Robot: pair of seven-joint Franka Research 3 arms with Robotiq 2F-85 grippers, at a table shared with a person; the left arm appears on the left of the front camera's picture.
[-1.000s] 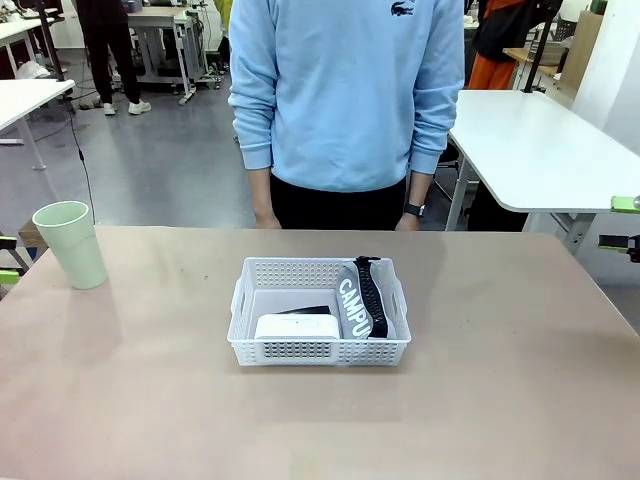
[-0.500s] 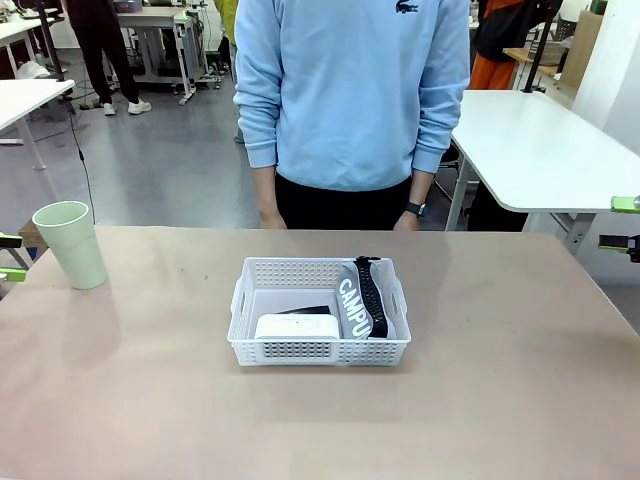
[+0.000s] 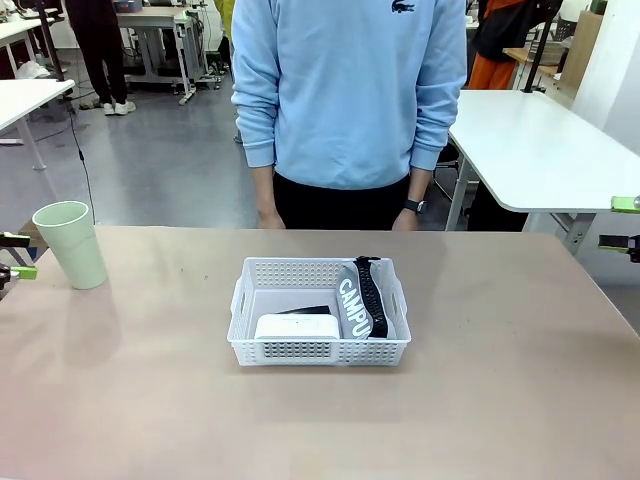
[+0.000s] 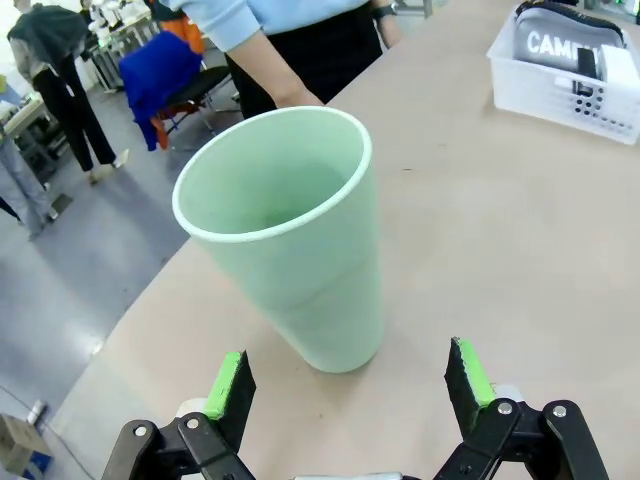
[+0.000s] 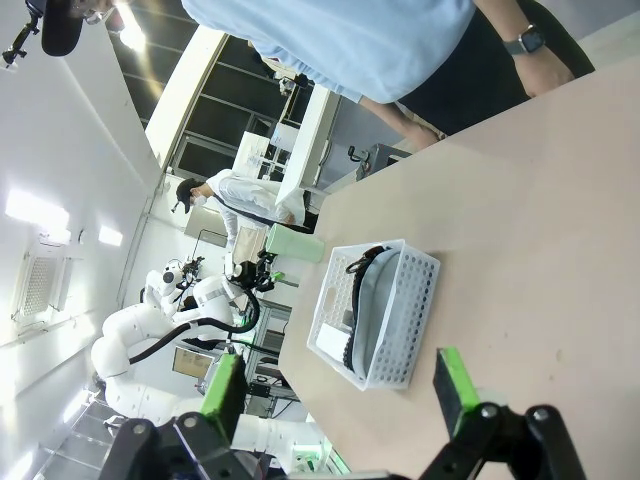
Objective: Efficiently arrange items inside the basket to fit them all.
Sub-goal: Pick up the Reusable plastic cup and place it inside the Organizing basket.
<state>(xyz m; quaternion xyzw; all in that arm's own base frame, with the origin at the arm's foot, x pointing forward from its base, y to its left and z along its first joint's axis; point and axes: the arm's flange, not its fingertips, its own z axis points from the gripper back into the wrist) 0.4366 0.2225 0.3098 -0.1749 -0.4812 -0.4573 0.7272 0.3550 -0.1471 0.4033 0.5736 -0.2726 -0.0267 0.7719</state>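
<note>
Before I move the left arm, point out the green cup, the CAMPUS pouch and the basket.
green cup (image 4: 310,290): left wrist view, middle of its side wall.
CAMPUS pouch (image 3: 351,305): front view, on the white lettering.
basket (image 3: 320,350): front view, near perforated wall.

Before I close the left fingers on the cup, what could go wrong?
1. The pale green cup stands upright near the table edge, ahead of the open left fingers; a nudge could tip it.
2. The basket has free space only behind the white box, left of the pouch; the cup may catch on them.
</note>
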